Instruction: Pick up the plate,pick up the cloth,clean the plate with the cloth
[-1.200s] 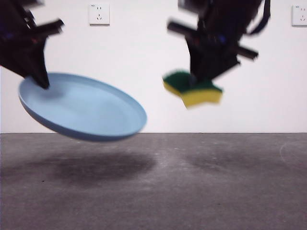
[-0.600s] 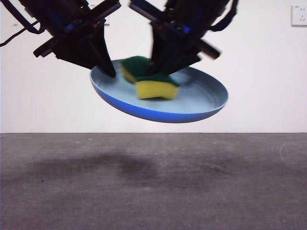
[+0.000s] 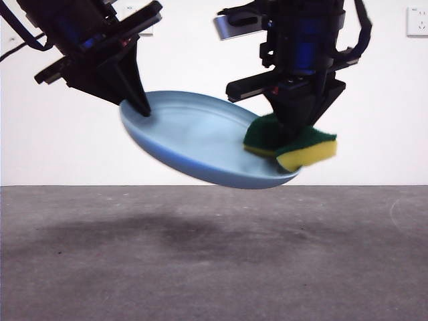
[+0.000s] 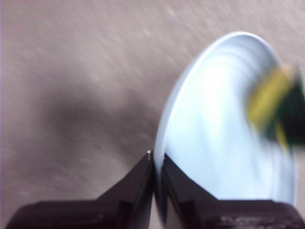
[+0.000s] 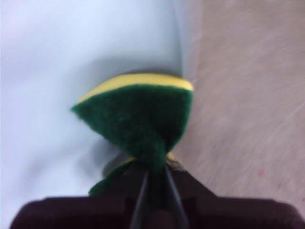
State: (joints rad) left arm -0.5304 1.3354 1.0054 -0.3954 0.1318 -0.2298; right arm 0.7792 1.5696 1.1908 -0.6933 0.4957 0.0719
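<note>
Both arms up over the counter (image 3: 214,267), both loaded, nothing resting on it. Left gripper (image 3: 142,107) comes in from upper left in front view, fingers closed on the left rim of the plate (image 3: 200,140); left wrist view confirms it, fingers pinched thin on the plate (image 4: 219,143) edge at the left gripper (image 4: 156,160), one finger each side of the rim. Plate is held in the air, tilted, gripped edge high at left, free edge sloping down to the right, hollow face turned up and toward the other arm. Right gripper (image 3: 294,130) hangs down from the top at centre-right, fingers clamped on the cloth (image 3: 291,144), really a yellow sponge with a green scouring layer. Right wrist view: right gripper (image 5: 153,174) squeezes the cloth (image 5: 138,117) at its green side so the block bulges out past the fingertips, plate (image 5: 57,57) surface right behind it, counter (image 5: 248,95) beyond the rim. Key relation: cloth sits at the low right rim of the plate, apparently touching or just on the rim, part of it sticking out past the edge; the plate's open face runs up and left from there toward the left gripper. Judgement: wiping step under way, and the next stroke would need to go left and slightly up along the tilt. Risk: pushing on the free edge levers the plate in a rim-only pinch. Left wrist picture is blurred, so contact detail is unclear.
</note>
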